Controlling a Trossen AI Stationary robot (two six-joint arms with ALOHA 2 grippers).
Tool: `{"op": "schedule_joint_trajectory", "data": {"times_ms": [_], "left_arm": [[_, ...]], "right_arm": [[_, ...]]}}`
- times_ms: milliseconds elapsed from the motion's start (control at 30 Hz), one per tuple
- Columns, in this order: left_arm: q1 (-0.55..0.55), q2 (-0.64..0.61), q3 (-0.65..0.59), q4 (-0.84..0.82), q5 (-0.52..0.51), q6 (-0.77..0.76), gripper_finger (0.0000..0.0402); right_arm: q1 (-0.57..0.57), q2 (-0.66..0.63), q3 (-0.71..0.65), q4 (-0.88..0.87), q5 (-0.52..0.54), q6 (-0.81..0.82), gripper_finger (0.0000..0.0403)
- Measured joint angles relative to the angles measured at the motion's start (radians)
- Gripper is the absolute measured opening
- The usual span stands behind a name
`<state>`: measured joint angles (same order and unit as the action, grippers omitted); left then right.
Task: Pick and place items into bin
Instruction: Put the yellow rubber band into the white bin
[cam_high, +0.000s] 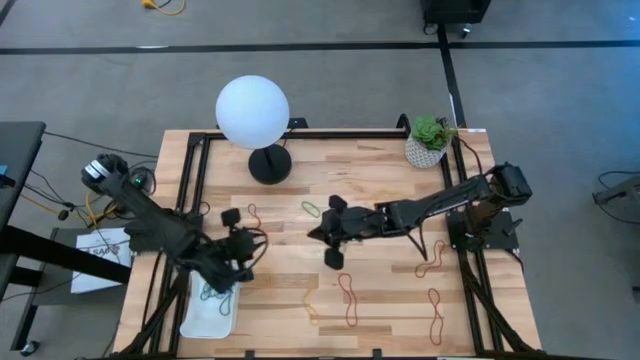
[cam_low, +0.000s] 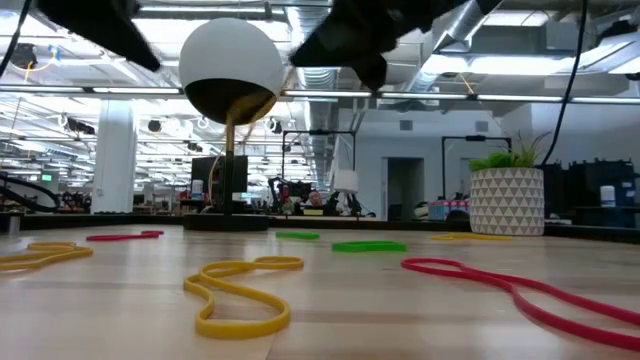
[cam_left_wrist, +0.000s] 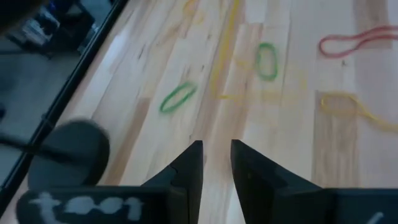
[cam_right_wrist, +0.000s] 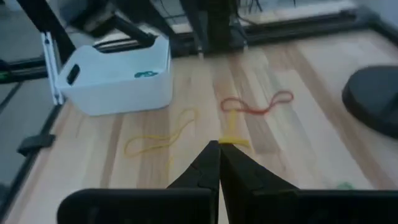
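Observation:
Rubber bands lie scattered on the wooden table: red ones (cam_high: 348, 296) (cam_high: 253, 215), green ones (cam_high: 312, 208), and yellow ones (cam_low: 240, 295). The white bin (cam_high: 195, 312) (cam_right_wrist: 118, 81) sits at the near left corner with a blue-green band (cam_high: 214, 294) inside. My right gripper (cam_high: 318, 235) (cam_right_wrist: 219, 148) hovers over the table's middle, shut, pointing toward the bin. My left gripper (cam_high: 245, 243) (cam_left_wrist: 216, 158) is beside the bin, a narrow gap between its fingers and nothing in it. My right gripper pinches a yellow rubber band (cam_right_wrist: 233, 138) at its fingertips. Only a short yellow piece shows past the tips. The gripper is raised well above the table, so the band is lifted clear. How much of the band hangs below is hidden by the fingers.
A white globe lamp (cam_high: 253, 110) on a black base (cam_high: 270, 163) stands at the far middle. A potted plant (cam_high: 428, 142) sits at the far right corner. More red bands (cam_high: 430, 255) (cam_high: 436, 312) lie near the right edge. A black frame (cam_high: 190, 190) runs along the table's sides.

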<state>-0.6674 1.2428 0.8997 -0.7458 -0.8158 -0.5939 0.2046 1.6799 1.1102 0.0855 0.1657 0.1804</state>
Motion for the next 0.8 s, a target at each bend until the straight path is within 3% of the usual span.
{"op": "schedule_joint_trajectory", "data": {"times_ms": [200, 367, 500, 600, 800], "left_arm": [[0.078, 0.113, 0.0, 0.409, -0.015, 0.329, 0.0099], [0.15, 0.181, 0.0, 0.578, 0.025, 0.48, 0.0132], [0.201, 0.224, 0.0, 0.642, 0.102, 0.539, 0.0161], [0.226, 0.243, 0.0, 0.663, 0.095, 0.549, 0.0177], [0.261, 0.249, 0.0, 0.663, 0.071, 0.55, 0.0168]], "right_arm": [[0.003, 0.034, -0.004, 0.075, 0.017, -0.046, 0.0], [0.001, 0.06, -0.002, 0.111, 0.02, -0.049, 0.0], [0.002, 0.066, -0.001, 0.154, 0.023, -0.05, 0.0], [0.001, 0.067, -0.002, 0.171, 0.024, -0.052, 0.0], [0.001, 0.067, 0.0, 0.179, 0.019, -0.058, 0.0]]}}
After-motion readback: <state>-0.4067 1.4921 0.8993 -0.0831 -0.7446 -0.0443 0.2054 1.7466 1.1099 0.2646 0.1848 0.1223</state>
